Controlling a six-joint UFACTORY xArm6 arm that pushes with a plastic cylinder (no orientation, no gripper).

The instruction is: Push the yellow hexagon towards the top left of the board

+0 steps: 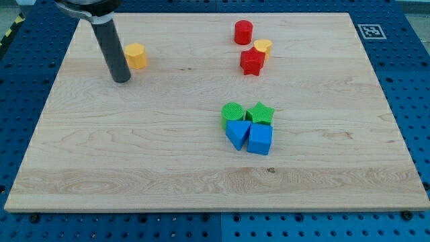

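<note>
The yellow hexagon sits on the wooden board near the view's upper left. My tip rests on the board just below and left of the hexagon, a small gap apart. The dark rod rises from the tip to the view's top left.
A red cylinder, a second yellow block and a red star cluster at the top middle. A green cylinder, green star, blue triangle-like block and blue cube cluster at the centre right.
</note>
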